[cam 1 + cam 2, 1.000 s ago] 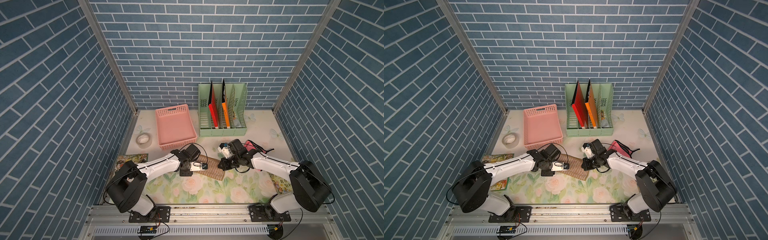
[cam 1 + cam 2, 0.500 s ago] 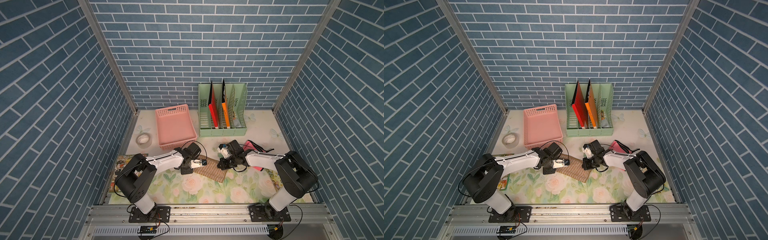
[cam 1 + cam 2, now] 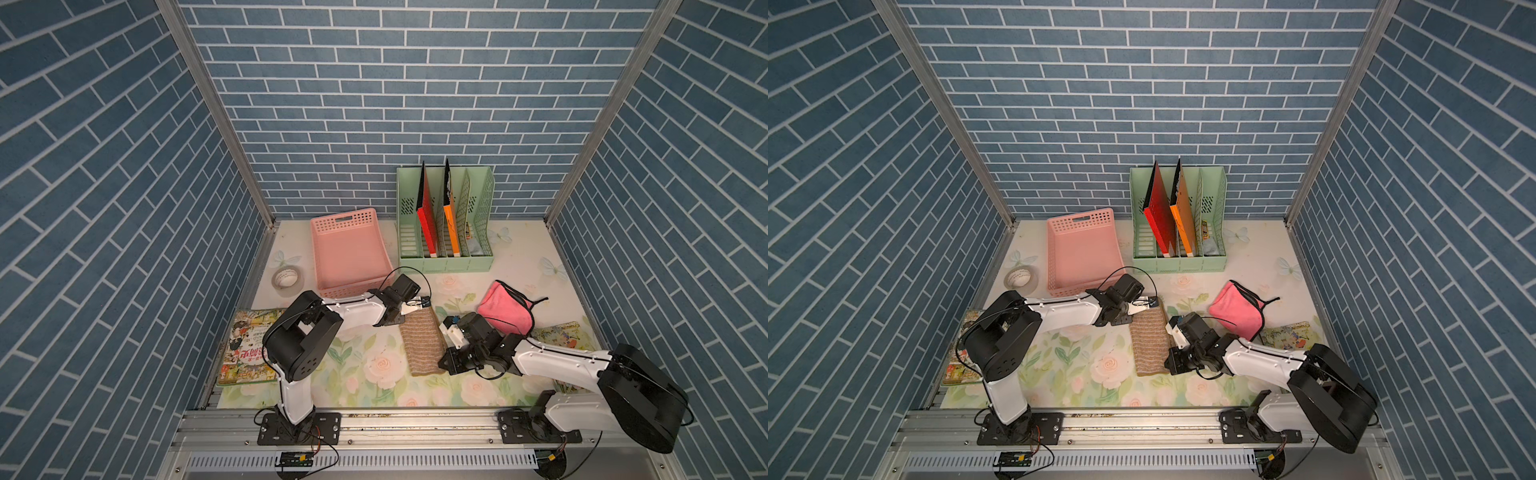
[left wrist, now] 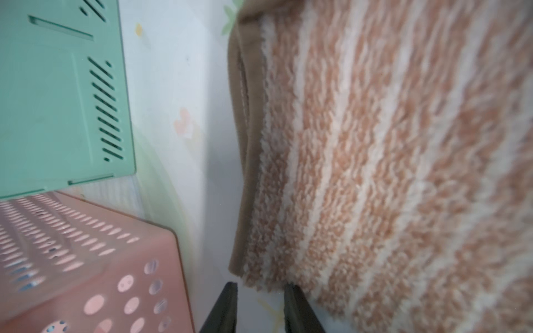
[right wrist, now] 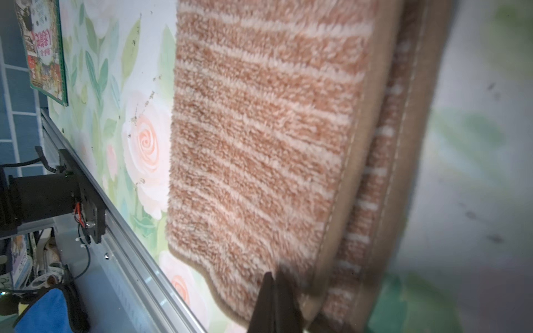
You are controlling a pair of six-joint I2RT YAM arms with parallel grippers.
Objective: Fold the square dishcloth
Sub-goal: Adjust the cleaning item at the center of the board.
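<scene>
The cloth [image 3: 422, 345] lies flat around the middle of the desk [image 3: 519, 257], a little nearer the front edge. It is doubled over into a long brown-and-white striped strip running front to back. The right wrist view shows both layers, the upper hem sitting just inside the lower one.

The left hand [image 4: 261, 294] is at the strip's far left corner. Its jaws are partly open with a clear gap, and the cloth's corner lies right at the tips, so nothing is clamped.

The right hand [image 5: 274, 288] is at the near right corner, jaws pressed together with no gap, tips over the top layer's hem. I can't tell whether any fabric is pinched in there.

The basket [image 3: 349, 249] sits back-left, just behind the left wrist. The rack [image 3: 444, 259] stands at the back edge with a red folder [image 3: 426, 224] and an orange folder [image 3: 451, 226] upright in it. A pink pouch [image 3: 505, 309] lies right of the cloth, just behind the right arm. The tape [image 3: 286, 278] is by the left edge, beside the basket. A book [image 3: 245, 349] lies along the left edge and a second book [image 3: 561, 336] by the right edge.
</scene>
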